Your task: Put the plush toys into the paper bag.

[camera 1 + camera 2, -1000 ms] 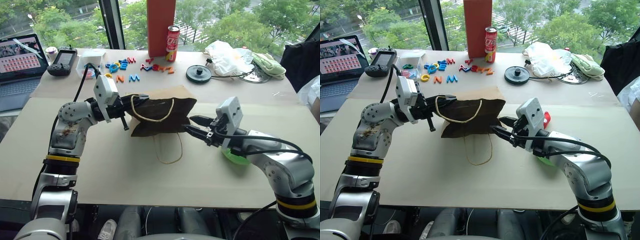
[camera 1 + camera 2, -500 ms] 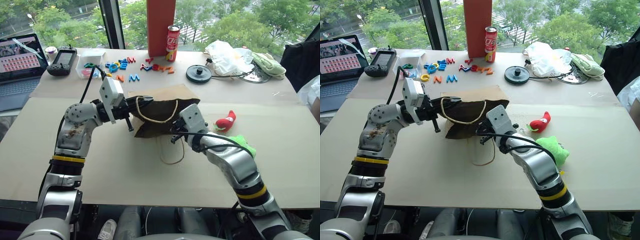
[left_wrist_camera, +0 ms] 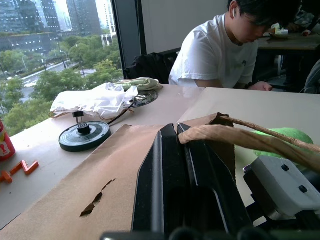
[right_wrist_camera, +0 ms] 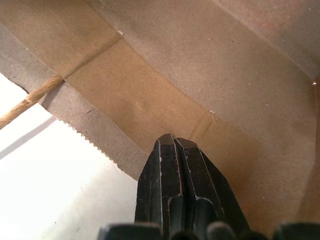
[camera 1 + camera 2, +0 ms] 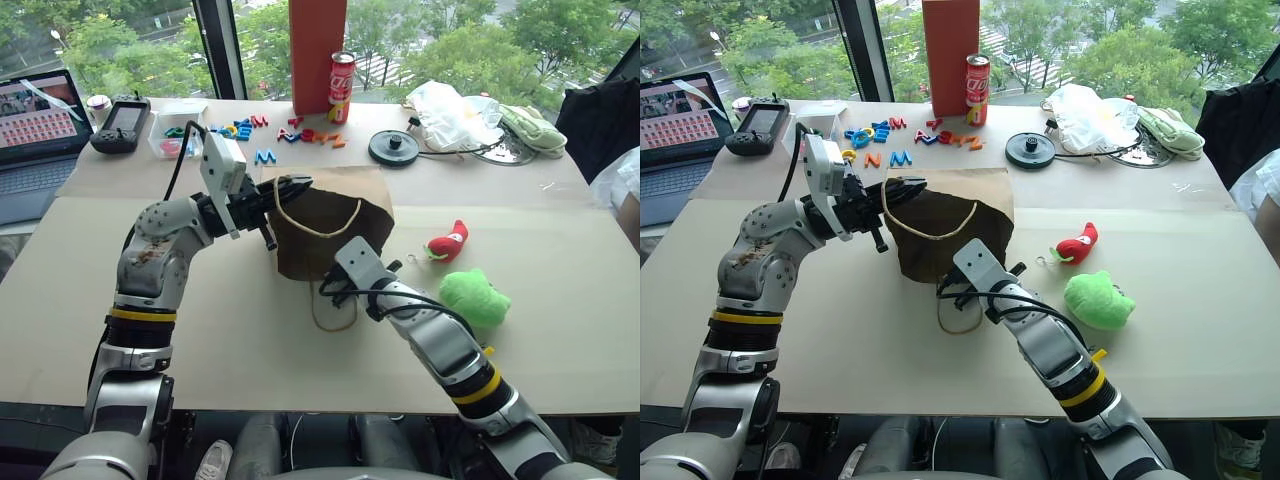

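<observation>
The brown paper bag lies mid-table, its mouth toward me and its top rim raised. My left gripper is shut on the bag's upper cord handle at that rim. My right gripper is shut, and its fingertips rest against the brown paper just inside the bag's lower, serrated rim. The other cord handle lies loose on the table. To the right of the bag sit the two plush toys, both free: the red chili one and the green fuzzy one.
Along the far side stand a red-orange box, a soda can, plastic letters, a black disc, a white plastic bag and a pale green cloth. A laptop is far left. A person sits at the right side of the table.
My right arm swung left and down from beside the bag to its lower rim, uncovering the green toy, and its jaws closed. The bag's mouth now stands taller.
</observation>
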